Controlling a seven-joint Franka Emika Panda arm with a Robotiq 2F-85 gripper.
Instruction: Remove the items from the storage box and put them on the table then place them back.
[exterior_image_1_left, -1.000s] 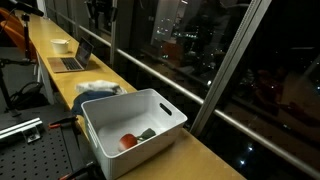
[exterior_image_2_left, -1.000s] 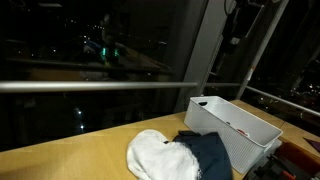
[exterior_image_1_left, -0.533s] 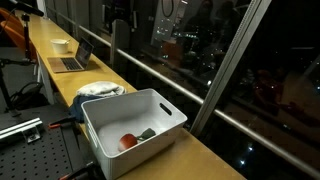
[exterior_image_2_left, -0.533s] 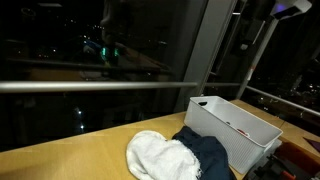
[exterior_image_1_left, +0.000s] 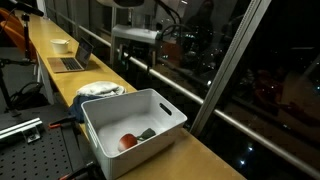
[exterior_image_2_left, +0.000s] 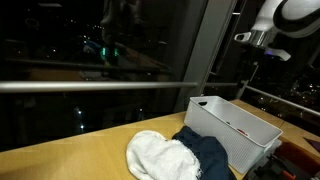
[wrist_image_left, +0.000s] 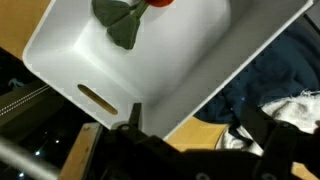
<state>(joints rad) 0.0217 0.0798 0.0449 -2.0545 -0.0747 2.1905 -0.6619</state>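
Found the gripper (exterior_image_1_left: 137, 62) hanging well above the storage box (exterior_image_1_left: 108, 125), jaws spread wide and gripping nothing. Saw inside the storage box a small red ball (exterior_image_1_left: 128, 142) with a dark green object (exterior_image_1_left: 147, 133) just beside it, both lying on the box floor. Noted a dark navy garment (exterior_image_2_left: 208, 152) and a white cloth (exterior_image_2_left: 158, 155) heaped on the table (exterior_image_2_left: 70, 160) just outside the storage box, the garment against its wall, the cloth on the garment's side away from the box. Spotted a laptop (exterior_image_1_left: 72, 60) and a white bowl (exterior_image_1_left: 60, 45) well beyond the storage box along the table.
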